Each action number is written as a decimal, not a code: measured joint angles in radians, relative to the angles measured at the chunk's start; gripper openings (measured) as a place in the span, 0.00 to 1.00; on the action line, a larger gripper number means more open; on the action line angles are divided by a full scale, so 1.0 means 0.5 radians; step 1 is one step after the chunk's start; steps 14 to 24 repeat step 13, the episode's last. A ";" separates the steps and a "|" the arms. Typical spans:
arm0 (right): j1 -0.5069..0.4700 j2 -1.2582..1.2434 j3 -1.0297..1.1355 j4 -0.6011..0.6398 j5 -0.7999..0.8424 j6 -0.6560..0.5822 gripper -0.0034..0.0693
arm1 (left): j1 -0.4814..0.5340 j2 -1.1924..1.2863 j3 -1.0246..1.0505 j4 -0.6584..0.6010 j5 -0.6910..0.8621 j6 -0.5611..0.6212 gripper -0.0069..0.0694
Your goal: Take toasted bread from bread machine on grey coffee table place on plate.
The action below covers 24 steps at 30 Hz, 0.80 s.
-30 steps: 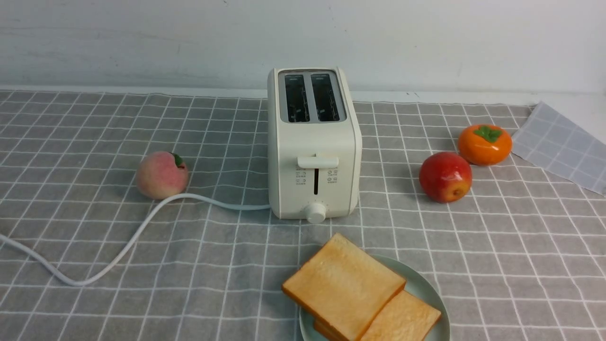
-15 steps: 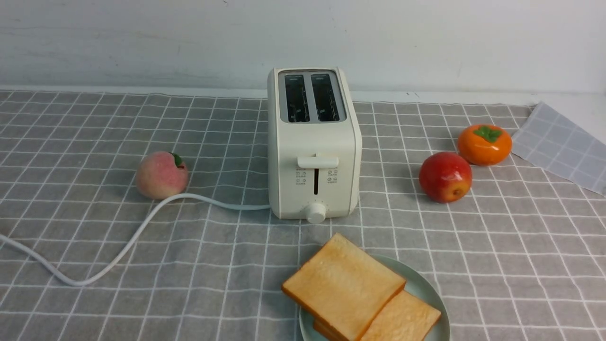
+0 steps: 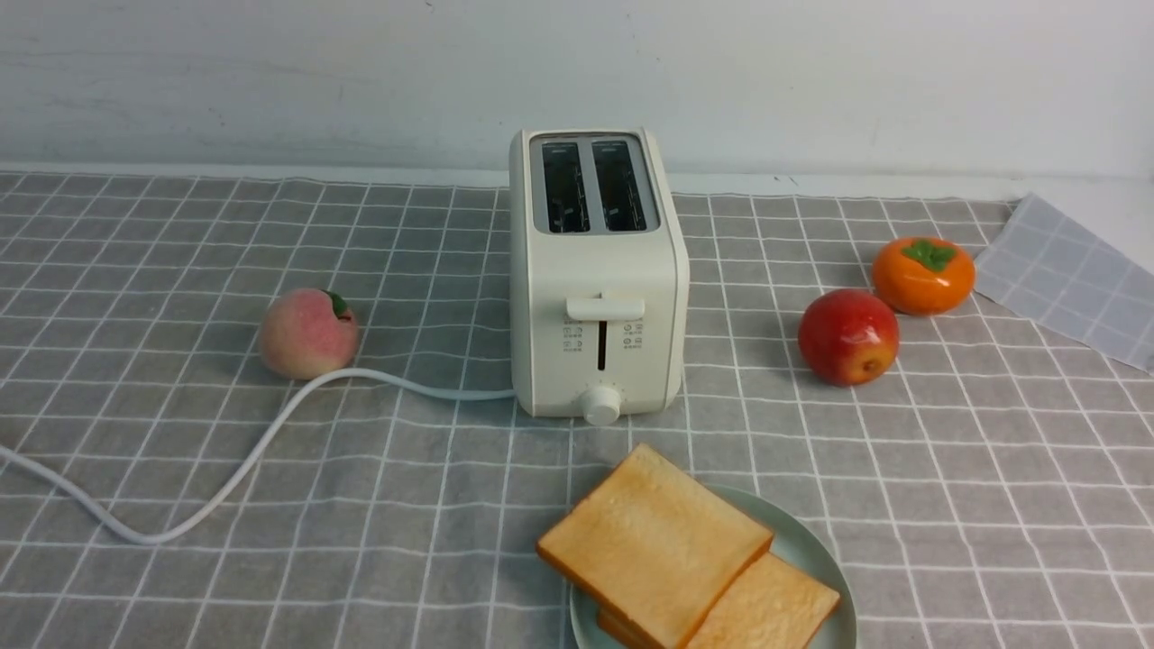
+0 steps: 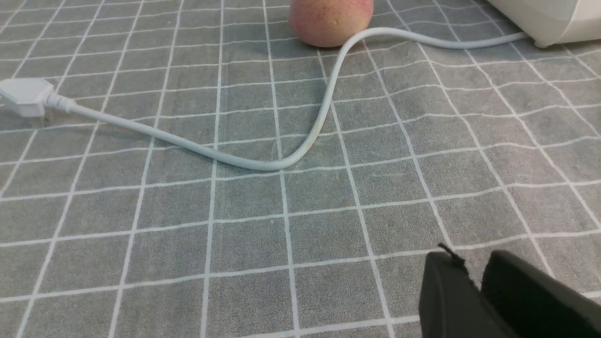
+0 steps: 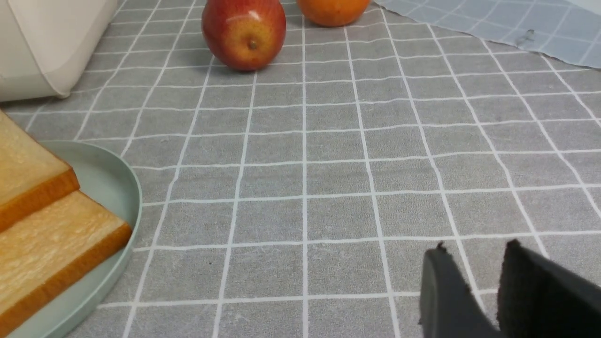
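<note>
Two slices of toasted bread lie on the mint-green plate (image 3: 807,550) at the front of the grey coffee table (image 3: 947,469); the upper slice (image 3: 654,541) overlaps the lower slice (image 3: 766,608). They also show in the right wrist view, upper slice (image 5: 23,173) and lower slice (image 5: 51,239). The cream bread machine (image 3: 595,270) stands behind the plate with both slots empty. Neither gripper shows in the front view. My left gripper (image 4: 469,256) is part open and empty over bare cloth. My right gripper (image 5: 474,246) is part open and empty, with a narrow gap at its tips, off to the side of the plate (image 5: 112,188).
A peach (image 3: 306,332) sits left of the bread machine beside its white cord (image 3: 234,460), whose plug (image 4: 23,96) lies loose. A red apple (image 3: 847,335) and an orange persimmon (image 3: 922,273) sit on the right. A paler checked cloth (image 3: 1073,275) lies far right.
</note>
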 joint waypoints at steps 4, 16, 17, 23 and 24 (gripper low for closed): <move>0.000 0.000 0.000 0.000 0.000 0.000 0.32 | 0.000 0.000 0.000 0.000 0.000 0.000 0.24; 0.000 0.000 0.000 0.002 0.000 0.000 0.34 | 0.000 0.000 0.000 0.000 0.000 0.000 0.25; 0.000 0.000 0.000 0.002 0.000 0.000 0.34 | 0.000 0.000 0.000 0.000 0.000 0.000 0.25; 0.000 0.000 0.000 0.002 0.000 0.000 0.34 | 0.000 0.000 0.000 0.000 0.000 0.000 0.25; 0.000 0.000 0.000 0.002 0.000 0.000 0.34 | 0.000 0.000 0.000 0.000 0.000 0.000 0.25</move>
